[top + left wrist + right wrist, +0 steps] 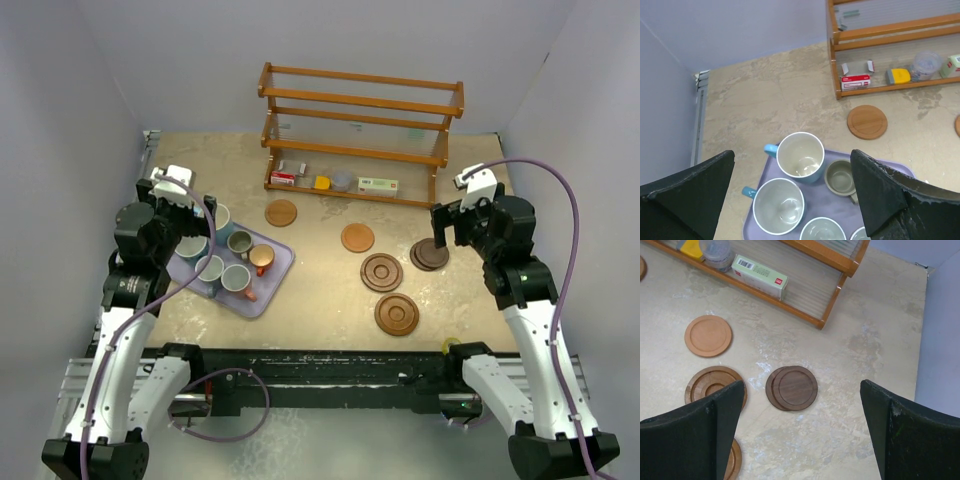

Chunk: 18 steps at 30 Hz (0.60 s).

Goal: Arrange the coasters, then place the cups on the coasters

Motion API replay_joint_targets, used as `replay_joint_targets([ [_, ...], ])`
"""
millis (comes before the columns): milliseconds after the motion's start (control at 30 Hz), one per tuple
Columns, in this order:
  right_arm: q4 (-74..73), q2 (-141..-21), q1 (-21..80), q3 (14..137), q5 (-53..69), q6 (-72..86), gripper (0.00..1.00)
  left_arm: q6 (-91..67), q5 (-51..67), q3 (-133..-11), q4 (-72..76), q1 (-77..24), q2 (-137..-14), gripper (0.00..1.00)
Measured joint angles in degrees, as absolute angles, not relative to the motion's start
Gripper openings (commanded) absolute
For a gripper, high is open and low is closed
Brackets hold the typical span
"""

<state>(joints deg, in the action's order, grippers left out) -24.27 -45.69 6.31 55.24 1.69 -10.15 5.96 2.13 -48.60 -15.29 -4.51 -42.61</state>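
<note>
Two dark brown coasters lie stacked and slightly offset on the table. My right gripper hangs open above them, touching nothing. Two light brown coasters and two grooved mid-brown coasters lie spread across the middle. The cups stand on a lavender tray: several pale blue ones, a grey-green one and a copper one. My left gripper is open above the blue cups, holding nothing.
A wooden rack stands at the back, with small boxes and a plastic tub on its bottom shelf. Purple walls close in left and right. The table's near edge runs in front of the arm bases.
</note>
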Motion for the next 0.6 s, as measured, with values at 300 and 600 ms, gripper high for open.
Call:
replay_joint_targets([
  [300,-25.04,-44.42,6.31,54.59,5.28,-12.60,1.00,13.37,13.54,-51.33,-19.31,-4.51,-45.54,0.95],
  [600,-25.41,-44.91,6.31,53.32,6.20,-13.30,1.00,23.44,20.99,-51.37,-25.58,-7.55,-48.53,0.95],
])
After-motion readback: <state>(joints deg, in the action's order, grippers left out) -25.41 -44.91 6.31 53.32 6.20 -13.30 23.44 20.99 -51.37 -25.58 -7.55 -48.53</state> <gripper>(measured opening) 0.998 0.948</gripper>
